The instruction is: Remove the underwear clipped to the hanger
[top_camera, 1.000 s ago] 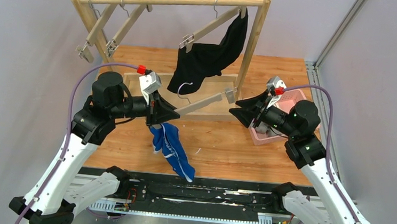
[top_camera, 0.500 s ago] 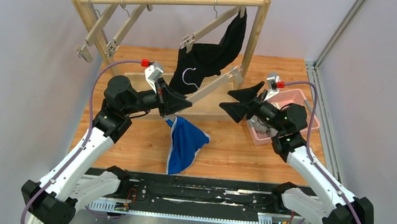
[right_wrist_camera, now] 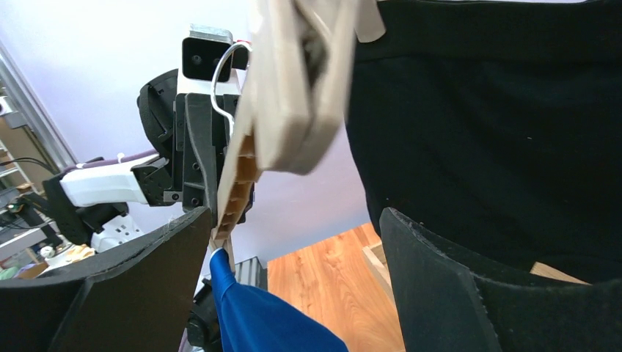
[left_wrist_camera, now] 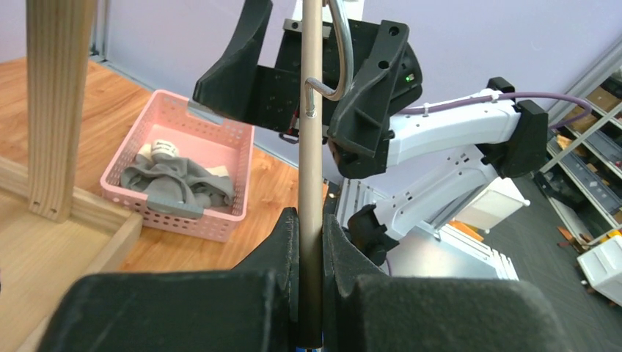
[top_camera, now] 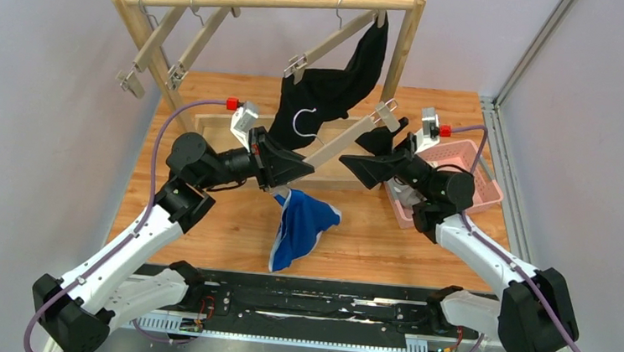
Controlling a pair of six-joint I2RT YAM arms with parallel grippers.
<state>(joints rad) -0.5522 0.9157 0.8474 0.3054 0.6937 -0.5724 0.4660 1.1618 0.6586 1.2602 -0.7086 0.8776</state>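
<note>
My left gripper (top_camera: 295, 171) is shut on the bar of a wooden clip hanger (top_camera: 341, 143) and holds it slanted above the table. The bright blue underwear (top_camera: 300, 225) hangs from the hanger's lower clip, just under that gripper. In the left wrist view the pads (left_wrist_camera: 290, 235) squeeze the hanger bar (left_wrist_camera: 310, 139). My right gripper (top_camera: 367, 157) is open beside the hanger's upper end. In the right wrist view the free clip (right_wrist_camera: 301, 95) is just above the open gripper (right_wrist_camera: 293, 213), with the blue underwear (right_wrist_camera: 257, 315) below. The black underwear (top_camera: 332, 89) hangs clipped on the rack.
A wooden rack (top_camera: 264, 0) carries two empty hangers (top_camera: 163, 42) at the left. A pink basket (top_camera: 486, 188) at the right holds the grey-beige underwear (left_wrist_camera: 176, 183). The rack's base frame (top_camera: 212, 122) lies on the table behind the grippers.
My left gripper carried the hanger and blue underwear right and up. My right gripper moved slightly left and up and opened wider beside the hanger's free clip end.
</note>
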